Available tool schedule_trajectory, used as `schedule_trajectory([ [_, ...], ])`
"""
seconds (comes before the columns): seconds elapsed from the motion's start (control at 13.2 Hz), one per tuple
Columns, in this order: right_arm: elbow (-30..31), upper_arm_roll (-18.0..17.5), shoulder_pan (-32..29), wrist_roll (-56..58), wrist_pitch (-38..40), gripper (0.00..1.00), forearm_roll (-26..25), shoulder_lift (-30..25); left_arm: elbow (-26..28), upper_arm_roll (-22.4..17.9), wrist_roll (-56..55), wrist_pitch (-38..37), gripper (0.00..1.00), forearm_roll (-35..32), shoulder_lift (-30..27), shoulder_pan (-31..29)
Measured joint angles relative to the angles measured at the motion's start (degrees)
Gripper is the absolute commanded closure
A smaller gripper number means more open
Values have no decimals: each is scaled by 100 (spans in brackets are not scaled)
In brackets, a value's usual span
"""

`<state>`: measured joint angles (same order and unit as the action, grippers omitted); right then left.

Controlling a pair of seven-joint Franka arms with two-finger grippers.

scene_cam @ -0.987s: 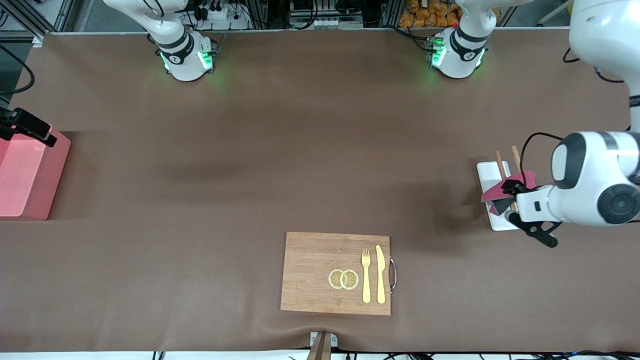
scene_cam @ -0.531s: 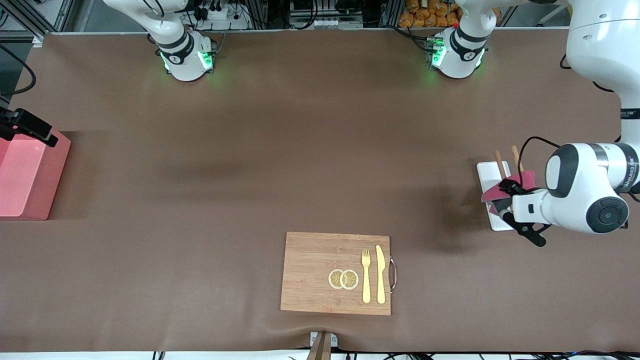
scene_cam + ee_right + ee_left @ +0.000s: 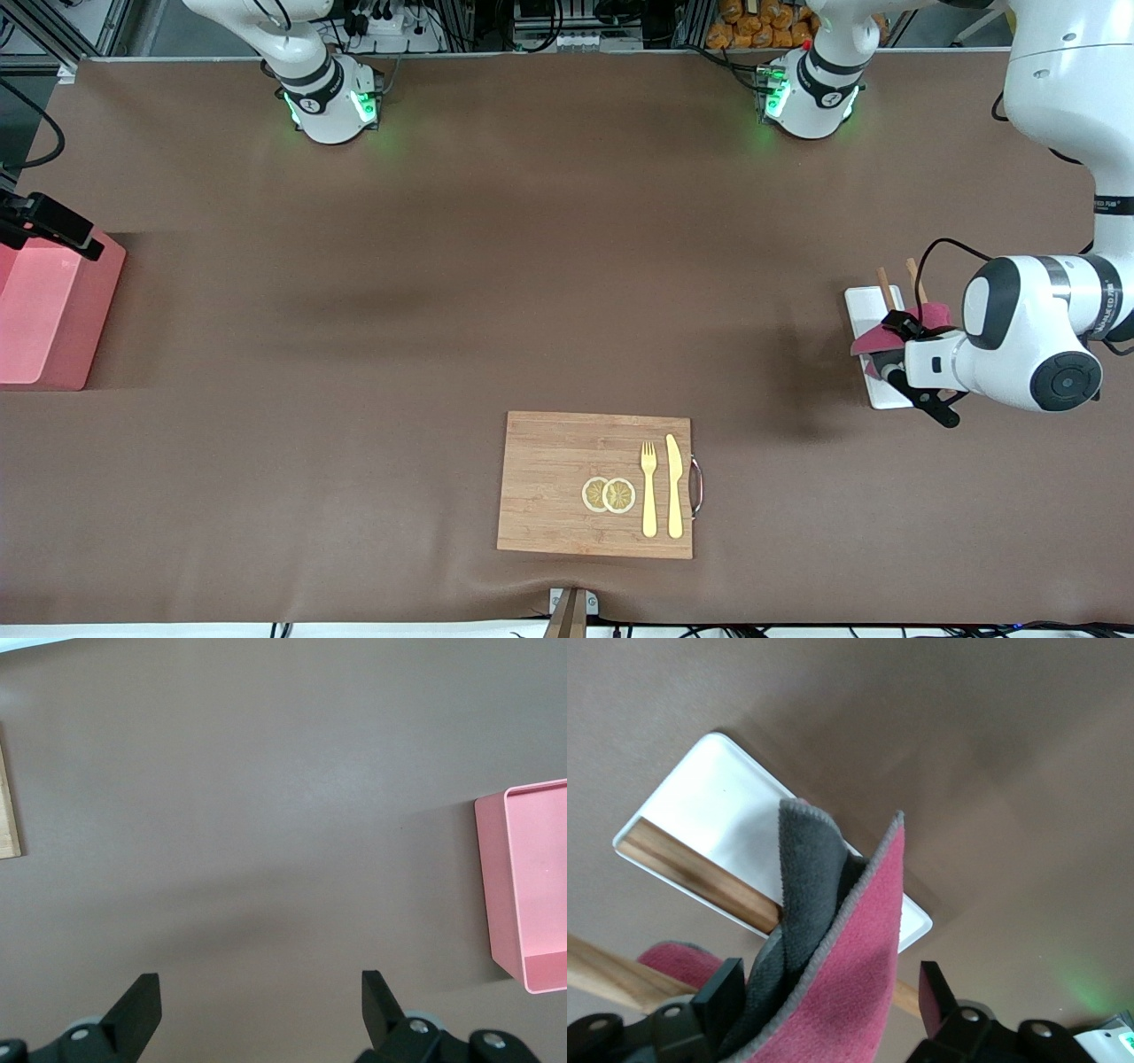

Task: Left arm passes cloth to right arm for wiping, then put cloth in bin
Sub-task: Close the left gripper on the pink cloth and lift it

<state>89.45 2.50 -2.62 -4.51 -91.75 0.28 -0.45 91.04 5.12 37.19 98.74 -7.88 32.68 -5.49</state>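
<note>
My left claw (image 3: 824, 992) sits over the white tray (image 3: 866, 306) with its fingers apart around the cloth (image 3: 842, 930), so I should close squarely on the fold, clear of the chopsticks (image 3: 700, 877), while my right claw (image 3: 257, 1001) waits spread wide.

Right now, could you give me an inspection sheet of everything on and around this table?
Surface: brown table mat.
Job's things: cloth draped up over the white tray with chopsticks; pink bin at the right arm's end.
Clutter: cutting board with lemon slices, fork, knife.
Pincers: left pincer straddles the cloth, fingers apart; right pincer open, waiting by the bin.
Cables: black cable on the left arm.
Surroundings: equipment by the arm bases.
</note>
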Motion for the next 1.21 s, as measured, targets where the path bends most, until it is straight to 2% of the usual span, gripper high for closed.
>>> schedule_trajectory([
  [0.15, 0, 0, 0, 0, 0, 0, 0, 0, 19, -1, 0, -34, 43, 0, 0, -5],
  [0.23, 0, 0, 0, 0, 0, 0, 0, 0, 20, -2, 0, -66, 60, 1, 0, -5],
  [0.3, 0, 0, 0, 0, 0, 0, 0, 0, 20, -2, -1, -85, 82, 1, -1, -5],
  [0.38, 1, 0, 0, 0, 0, 0, 0, 0, 20, -3, -1, -100, 98, 1, -1, -5],
  [0.46, 3, 0, 0, 0, 0, 0, 0, 0, 20, -4, -6, -108, 100, 1, -1, -5],
  [1.21, 12, 0, 0, 1, 0, 0, 0, 3, -33, -13, -177, -304, 100, 1, -144, -98],
])
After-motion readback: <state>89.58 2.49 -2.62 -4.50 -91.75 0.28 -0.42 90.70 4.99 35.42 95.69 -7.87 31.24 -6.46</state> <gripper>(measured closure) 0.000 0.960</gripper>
